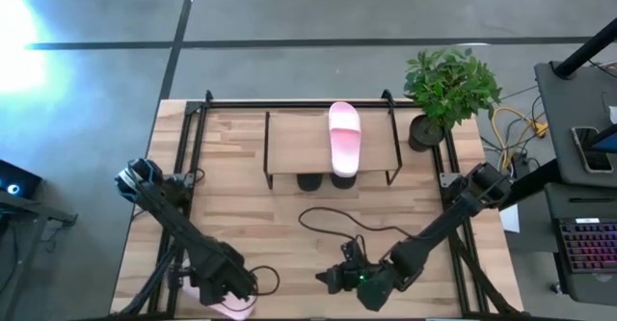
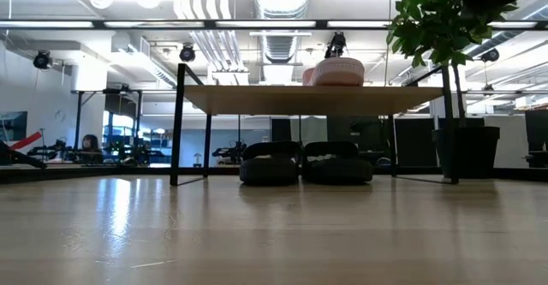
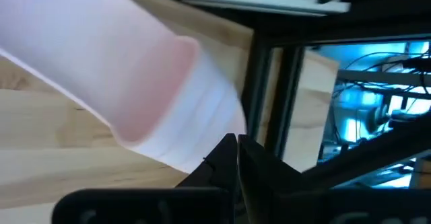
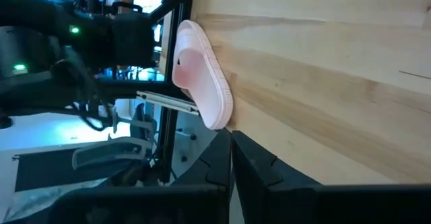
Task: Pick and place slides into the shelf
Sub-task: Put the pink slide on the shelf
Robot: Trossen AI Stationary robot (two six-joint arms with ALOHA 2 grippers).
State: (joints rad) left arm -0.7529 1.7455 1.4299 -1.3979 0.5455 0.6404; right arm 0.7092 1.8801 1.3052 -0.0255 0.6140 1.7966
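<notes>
Left arm reaches down the table's left side to the near-left corner; left gripper sits right over a light pink rubber slide lying at the near edge. In the left wrist view its fingers are pressed together, tips just beside the slide's edge; contact cannot be told, nothing pinched.

Right arm comes in from the right side, bent toward the near middle; right gripper is well above the tabletop, pointing left. Its fingers are also pressed together and hold nothing. Its wrist view shows the same pink slide farther off at the table edge.

Low shelf with thin black metal frame and light wooden top board, far centre of the table. On the top board: second light pink slide, right of centre, lengthwise near-to-far. Under the board: two black rubber slides, side by side, left one and right one, resting on the tabletop.

Light wooden plank tabletop; a black cable loops across its middle. Potted green plant in a black pot at the far-right corner. Beyond: grey floor, a desk with a keyboard to the right.
</notes>
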